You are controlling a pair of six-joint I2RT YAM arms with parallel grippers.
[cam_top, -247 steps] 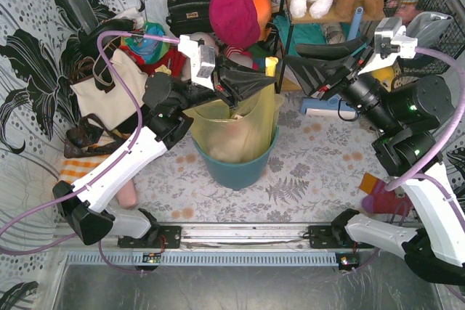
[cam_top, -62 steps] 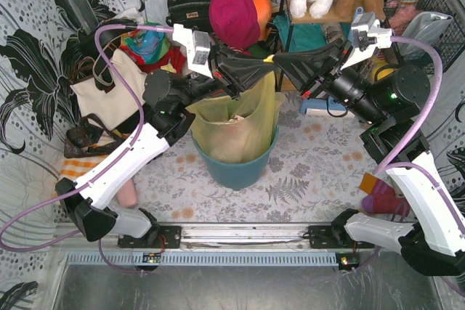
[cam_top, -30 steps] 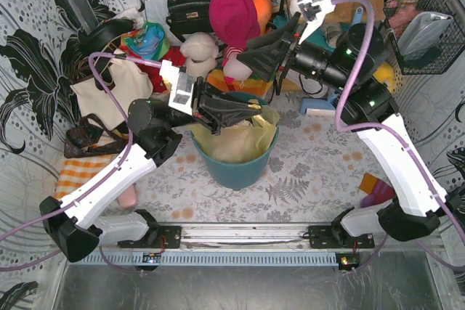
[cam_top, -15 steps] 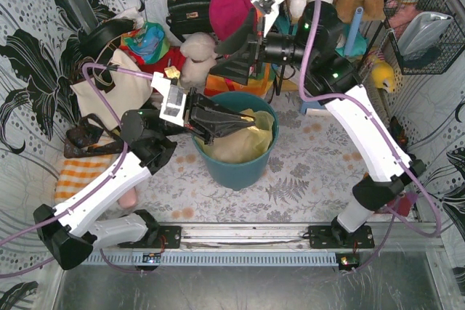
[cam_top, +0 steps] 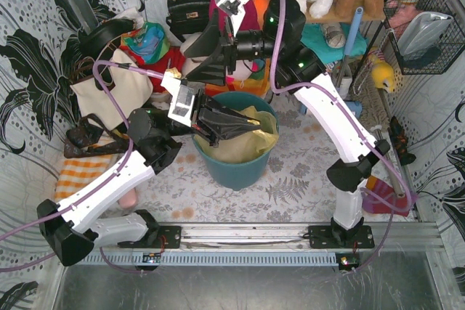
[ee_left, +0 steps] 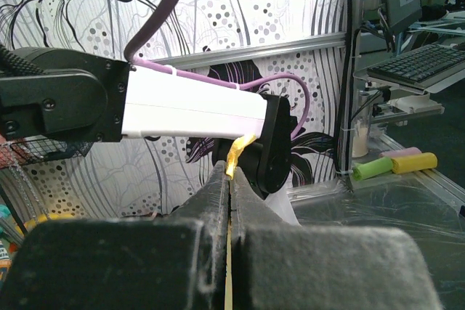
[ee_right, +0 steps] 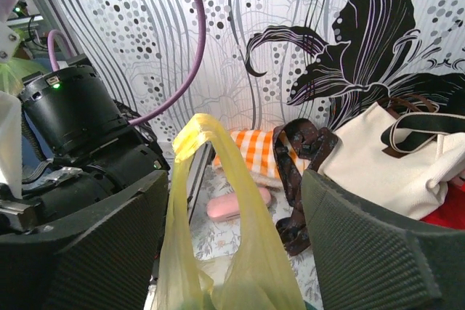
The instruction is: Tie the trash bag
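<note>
Top external view: the trash bag (cam_top: 243, 139) sits inside the teal bin (cam_top: 240, 172) at centre frame, its rim crumpled over the bin's mouth. Your left hand (cam_top: 260, 130) lies low across the bin opening. In the left wrist view that hand (ee_left: 229, 176) is clamped flat on a thin yellow strip of the bag (ee_left: 235, 156).

Your right hand (cam_top: 207, 70) reaches in from the upper centre, just behind the bin. In the right wrist view its fingers (ee_right: 87, 252) stand wide apart, gripping nothing. An upright loop of the bag (ee_right: 211, 201) rises between them.

Risks, as I judge them:
- The loop is limp. If you close late or off-centre, it may slide out and you pinch air.
- The film is thin. A hard pull from the left hand could stretch or tear the strip.
- Lifting both ears unevenly could drag the bag out of the bin.
- The two wrists are close together above the bin, so a crossing move could knock them.

Count: one trash bag, one bin, two hands, two bag ears, one cream tote (cam_top: 109, 92), one black handbag (cam_top: 187, 9), one patterned worktop (cam_top: 305, 172).
</note>
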